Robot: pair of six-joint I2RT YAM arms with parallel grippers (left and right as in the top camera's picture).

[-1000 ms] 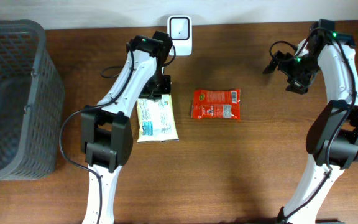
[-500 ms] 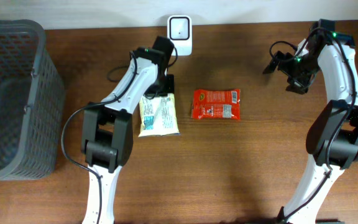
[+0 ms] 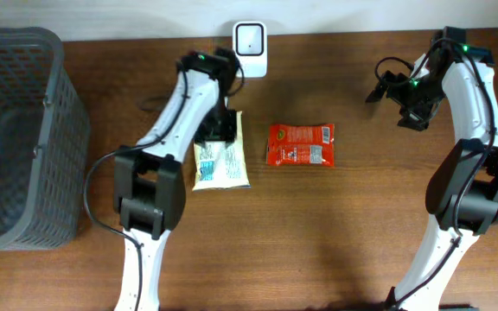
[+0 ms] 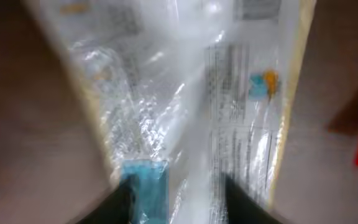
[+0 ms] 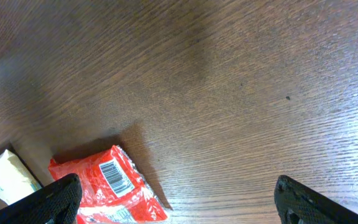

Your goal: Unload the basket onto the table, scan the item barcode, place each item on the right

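Currently left gripper (image 3: pixel 217 128) hovers over the white packet's (image 3: pixel 221 164) top edge, fingers partly spread, packet flat on table (image 3: pixel 361 225) below scanner (image 3: pixel 250 38), beside red packet (image 3: pixel 301 144); right gripper (image 5: pixel 182 200) fully spread, empty.

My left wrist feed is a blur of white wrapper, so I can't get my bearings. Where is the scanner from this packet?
Observer: The scanner stands at the table's far edge, just beyond the white packet and slightly to the robot's right.
Operator: Is the packet in the air or down?
Observer: From overhead, it lies on the table, with the left claw over its far end.
Operator: Is any other item out?
Observer: A red packet lies to the white one's right, apart from it. The right wrist view shows its barcode facing up.
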